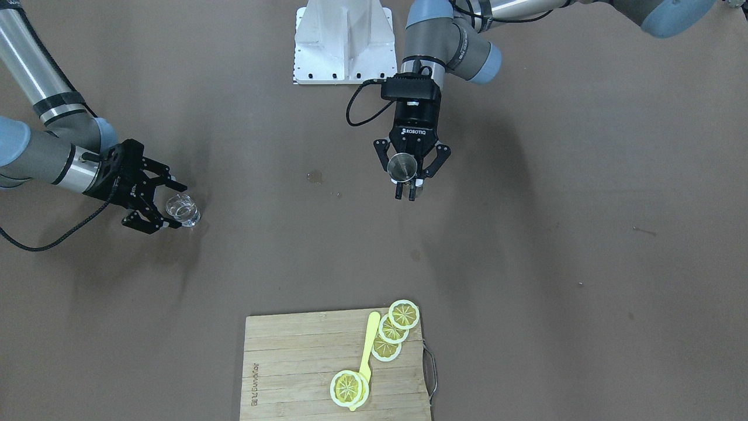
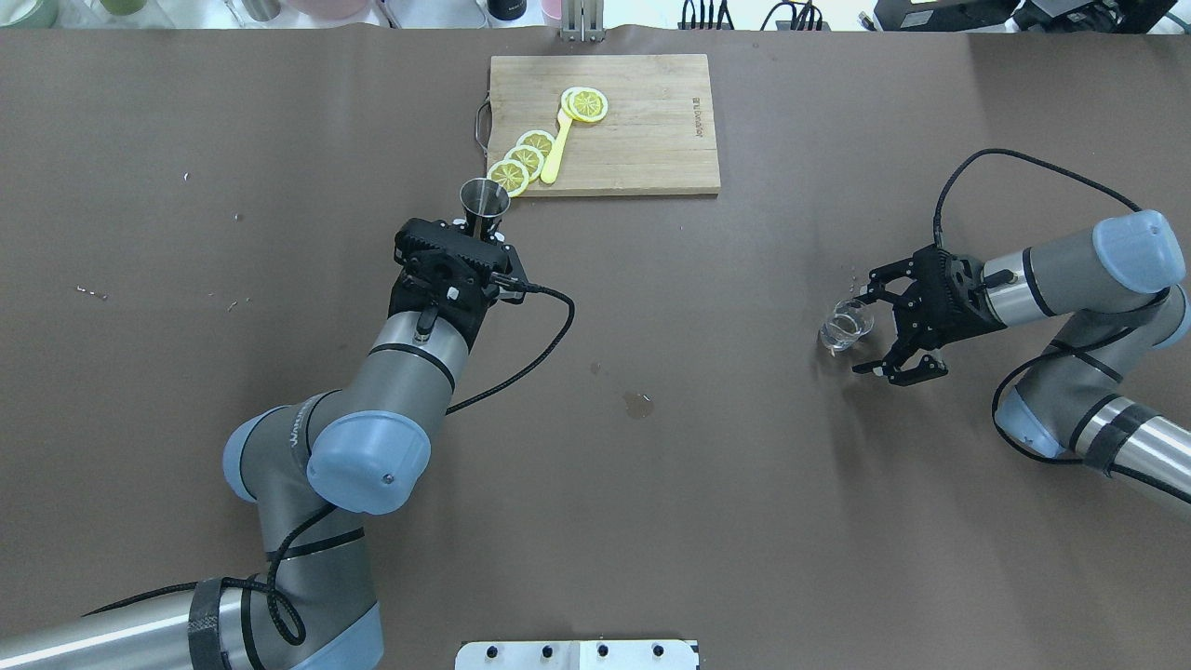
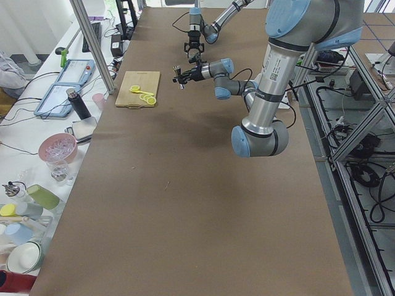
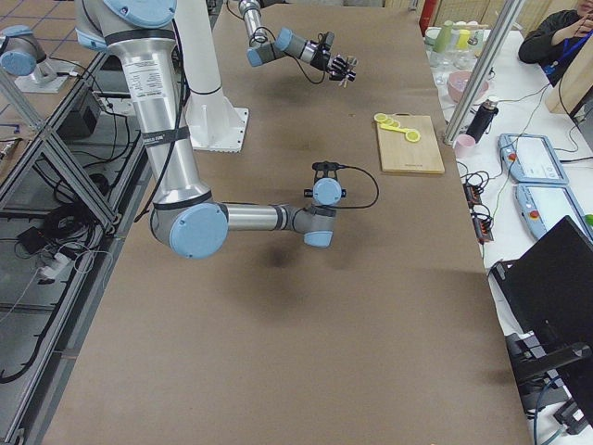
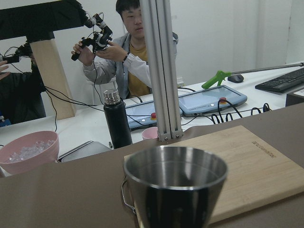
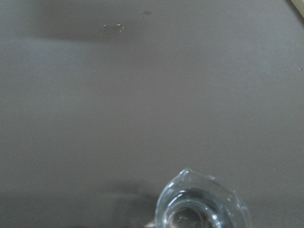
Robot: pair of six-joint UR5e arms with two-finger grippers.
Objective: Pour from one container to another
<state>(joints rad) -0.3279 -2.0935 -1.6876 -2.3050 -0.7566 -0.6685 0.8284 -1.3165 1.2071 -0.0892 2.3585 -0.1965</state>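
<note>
Jaws first: the left jaws are pinching a small metal cup (image 1: 402,166) by its lower part. The cup stands up straight in the air, with its open mouth on top. It hangs over the bench (image 2: 186,419), just beside a corner of a wooden board (image 2: 651,140) that lies at the far edge, away from the robot. Lemon slices (image 2: 588,104) and a yellow tool (image 2: 555,156) lie on the board.

The right jaws are spread wide, with a little clear glass (image 2: 845,326) between them. They do not squeeze it yet, and it sits on the bench. The glass is toward the right end of the bench, about halfway between the near and far edges, well apart from the metal cup.

A small wet spot (image 2: 638,405) shows near the middle of the bench.
</note>
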